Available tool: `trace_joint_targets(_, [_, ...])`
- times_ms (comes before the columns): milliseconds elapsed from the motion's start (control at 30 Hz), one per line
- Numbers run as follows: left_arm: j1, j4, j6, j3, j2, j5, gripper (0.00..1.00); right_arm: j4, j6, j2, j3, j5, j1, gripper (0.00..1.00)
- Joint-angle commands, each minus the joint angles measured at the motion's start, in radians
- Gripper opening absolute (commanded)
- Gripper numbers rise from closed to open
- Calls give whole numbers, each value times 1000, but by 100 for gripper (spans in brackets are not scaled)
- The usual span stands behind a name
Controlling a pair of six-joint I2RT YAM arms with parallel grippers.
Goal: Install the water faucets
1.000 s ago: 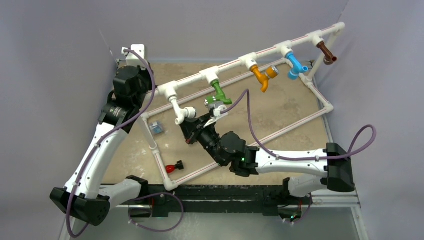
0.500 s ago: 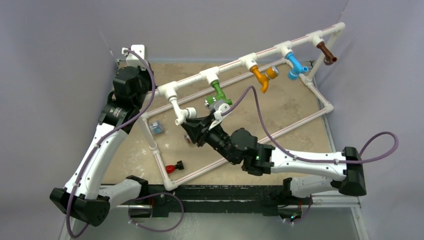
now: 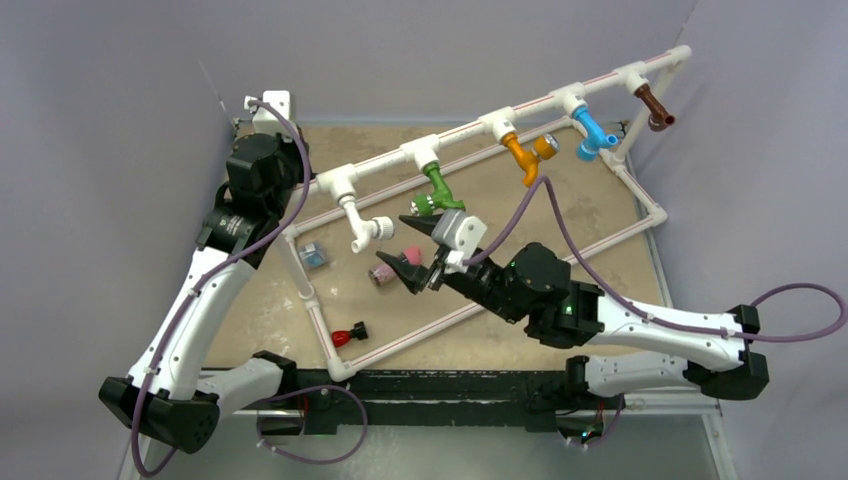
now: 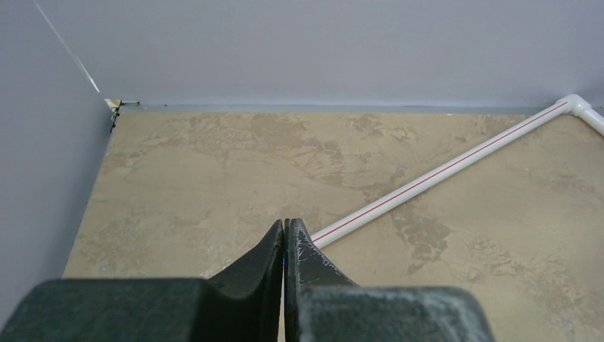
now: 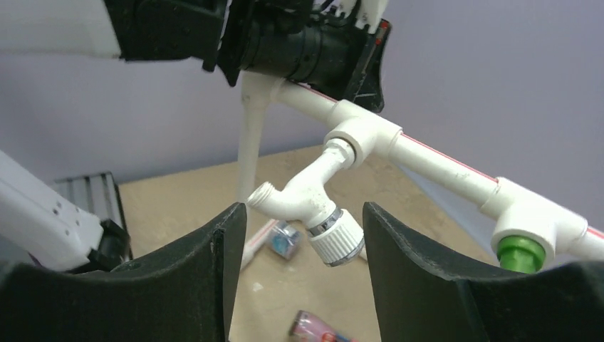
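Five water faucets hang from the white pipe frame's (image 3: 470,132) top rail: white (image 3: 365,228), green (image 3: 437,190), orange (image 3: 527,155), blue (image 3: 593,135) and brown (image 3: 655,105). My right gripper (image 3: 402,250) is open just right of the white faucet and holds nothing. In the right wrist view the white faucet (image 5: 313,206) hangs beyond the spread fingers of the right gripper (image 5: 304,206), touching neither. The green faucet's base (image 5: 520,253) shows at the right. My left gripper (image 4: 285,224) is shut and empty above the table's far left.
A pink-capped cylinder (image 3: 392,268) lies on the table under the right gripper. A small blue piece (image 3: 315,255) and a red-and-black piece (image 3: 348,335) lie near the frame's left leg. Purple cables loop over both arms. Grey walls close in the table.
The right gripper has opened and drawn back to the right. The pink-capped cylinder now shows on the table. The left arm has not moved.
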Motion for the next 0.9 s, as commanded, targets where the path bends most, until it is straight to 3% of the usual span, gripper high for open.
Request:
trace_joint_targets(0, [-40,-223,-25,-72,37,105,0,-60,-339,18,24,-5,72,66])
trace_joint_targets(200, [-40,-221,-26,-71,41,104,0,-5,-640,108,-1,214,137,75])
trace_joint_targets(500, [-40,-222,-24,-71,44,102,0,350,-997,246,-63,415,153,77])
trace_joint_targets(700, [-40,-222,-24,-71,49,102,0,464,-1030,321,-38,416,153,76])
trace_joint_targets(867, [-41,-219,-24,-71,50,104,0,544,-1062,383,-8,414,149,69])
